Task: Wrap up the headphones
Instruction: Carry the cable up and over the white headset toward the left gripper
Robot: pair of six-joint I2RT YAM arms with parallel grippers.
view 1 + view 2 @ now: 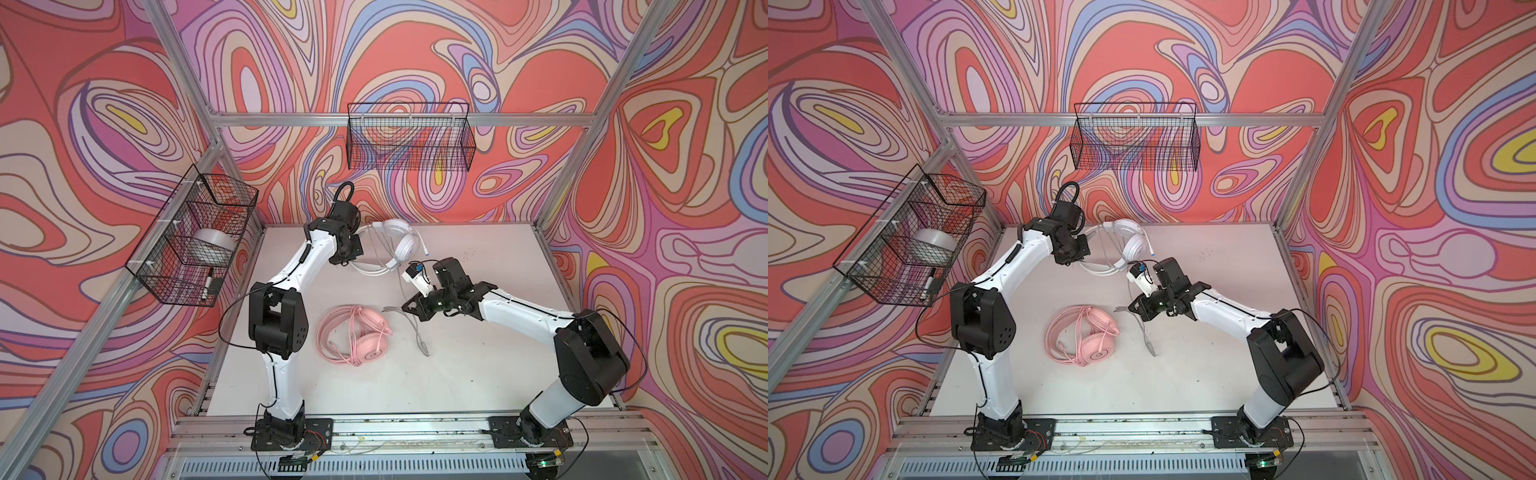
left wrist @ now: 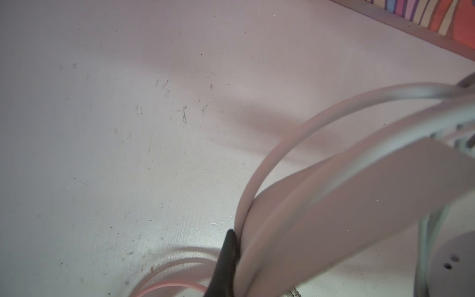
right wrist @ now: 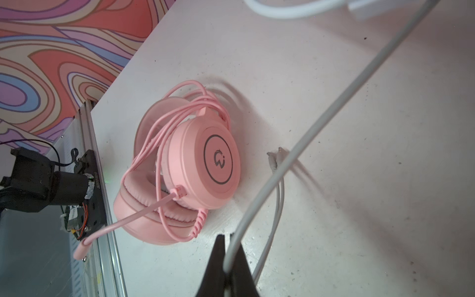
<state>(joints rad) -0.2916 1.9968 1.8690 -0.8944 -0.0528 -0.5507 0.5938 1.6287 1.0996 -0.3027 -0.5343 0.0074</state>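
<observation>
The left gripper point(image 1: 348, 258) clamps the white headset point(image 1: 405, 245) by its band, far middle. The right gripper point(image 3: 230, 246) pinches the grey cord point(image 3: 334, 102). A hard tug could yank the band loose. The pink headset point(image 1: 372, 348) lies nearer, wrapped.

There are two headsets: one pink headset point(image 1: 372, 347) and one white headset point(image 1: 405, 247). There are two cords: one pink cord point(image 3: 164, 133) and one grey cord point(image 3: 334, 102). Two robot arms stand here, a left arm point(image 1: 291, 270) and a right arm point(image 1: 519, 311). Two wire baskets hang, a side basket point(image 1: 174, 291) and a back basket point(image 1: 409, 160). There is one roll of tape point(image 1: 214, 245), one marker point(image 1: 208, 282) and one table point(image 1: 478, 365).
</observation>
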